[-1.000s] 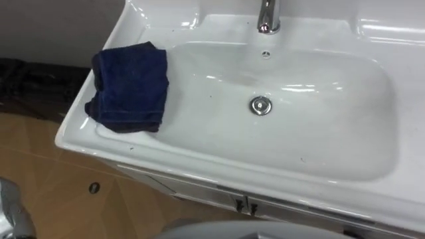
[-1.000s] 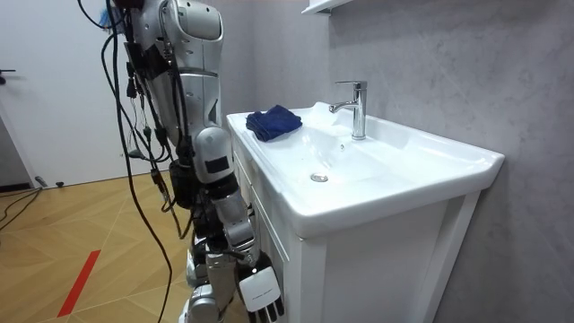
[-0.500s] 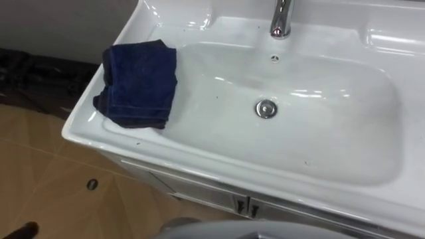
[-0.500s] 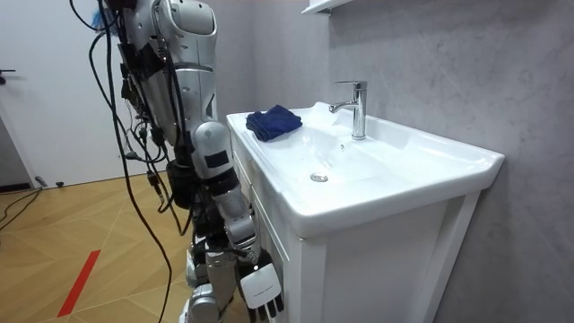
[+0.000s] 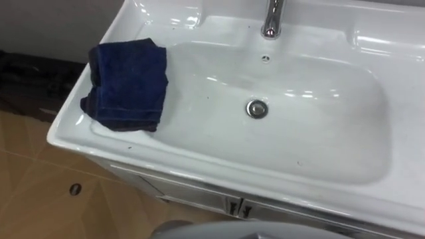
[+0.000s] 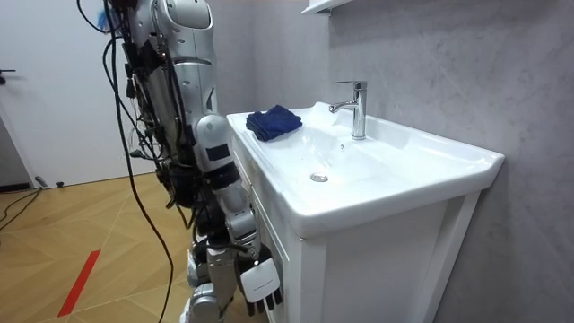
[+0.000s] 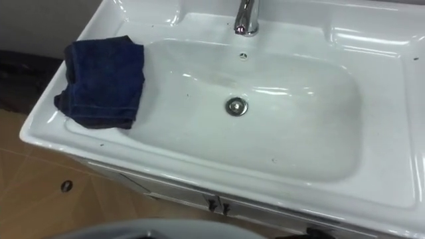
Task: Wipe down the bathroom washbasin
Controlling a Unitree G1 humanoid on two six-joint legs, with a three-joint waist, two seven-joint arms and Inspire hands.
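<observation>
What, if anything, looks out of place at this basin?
Nothing spilled or damaged. The dark blue cloth lies folded on the left rim of the basin, its edge overhanging the bowl. A few small dark specks dot the white surface.

One basin (image 5: 319, 143), one cloth (image 5: 127, 83), one tap (image 5: 270, 20)

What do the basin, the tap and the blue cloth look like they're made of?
Basin: likely glazed white ceramic, glossy with sharp highlights. Tap: polished metal, probably chromed, mirror-bright. Cloth: dark blue towelling, it seems, with soft folds and stitched hem.
</observation>
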